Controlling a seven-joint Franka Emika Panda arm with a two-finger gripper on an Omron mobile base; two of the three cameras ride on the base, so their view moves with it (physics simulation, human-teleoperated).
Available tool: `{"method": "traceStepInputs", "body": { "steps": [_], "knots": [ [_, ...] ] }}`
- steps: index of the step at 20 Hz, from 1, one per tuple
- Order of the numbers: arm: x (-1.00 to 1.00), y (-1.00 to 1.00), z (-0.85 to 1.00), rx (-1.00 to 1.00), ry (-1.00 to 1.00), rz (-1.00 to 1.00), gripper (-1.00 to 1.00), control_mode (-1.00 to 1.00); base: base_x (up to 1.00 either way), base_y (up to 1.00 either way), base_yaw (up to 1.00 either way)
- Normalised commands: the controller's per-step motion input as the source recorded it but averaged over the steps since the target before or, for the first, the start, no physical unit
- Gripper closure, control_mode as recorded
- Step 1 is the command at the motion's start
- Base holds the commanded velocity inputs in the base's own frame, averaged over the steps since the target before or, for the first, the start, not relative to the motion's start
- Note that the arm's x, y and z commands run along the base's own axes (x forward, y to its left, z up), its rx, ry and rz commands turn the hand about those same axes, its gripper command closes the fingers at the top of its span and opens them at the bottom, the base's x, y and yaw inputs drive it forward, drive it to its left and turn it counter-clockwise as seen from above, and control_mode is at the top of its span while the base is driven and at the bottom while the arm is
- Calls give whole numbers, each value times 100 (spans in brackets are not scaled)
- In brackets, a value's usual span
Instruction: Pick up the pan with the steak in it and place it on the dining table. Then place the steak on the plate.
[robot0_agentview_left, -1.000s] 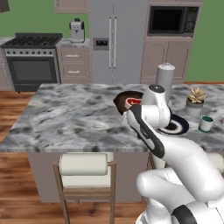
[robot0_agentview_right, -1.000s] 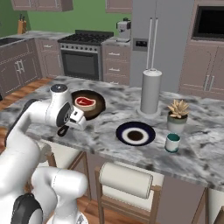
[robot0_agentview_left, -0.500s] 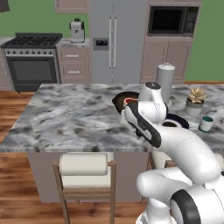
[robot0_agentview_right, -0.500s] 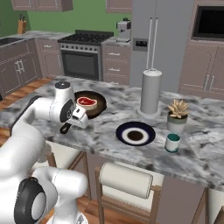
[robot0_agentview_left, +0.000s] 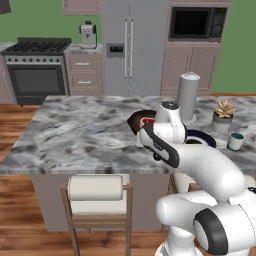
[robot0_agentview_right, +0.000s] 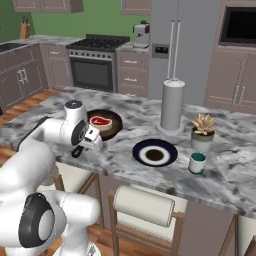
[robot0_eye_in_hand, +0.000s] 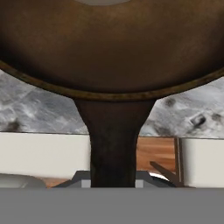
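Hand view: pan (robot0_eye_in_hand: 112, 52) handle runs straight into the closed hand (robot0_eye_in_hand: 113, 178).

Home kitchen, steel fridge (robot0_agentview_left: 124, 47), gas range (robot0_agentview_left: 37, 67), built-in microwave (robot0_agentview_left: 195, 23), marbled island (robot0_agentview_left: 75, 132), stools (robot0_agentview_left: 97, 200)

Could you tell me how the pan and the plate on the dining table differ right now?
The pan is dark brown with a handle; the plate is dark-rimmed with a white ring and no handle. The pan holds the steak; the plate holds no food. The pincer grips the pan's handle; the plate lies untouched. Both are round.
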Motion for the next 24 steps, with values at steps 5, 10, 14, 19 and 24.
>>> {"method": "traceStepInputs", "body": {
  "steps": [5,10,14,19,24],
  "knots": [
    [25,0,-38,0,0,0,100,-100,0,0,0],
    [34,-2,-27,0,0,0,100,-100,0,0,0],
    [38,-3,-23,0,0,0,100,-100,0,0,0],
    [38,-6,-24,0,0,0,100,-100,0,0,0],
    [27,-9,-29,0,0,0,100,-100,0,0,0]
  ]
}}
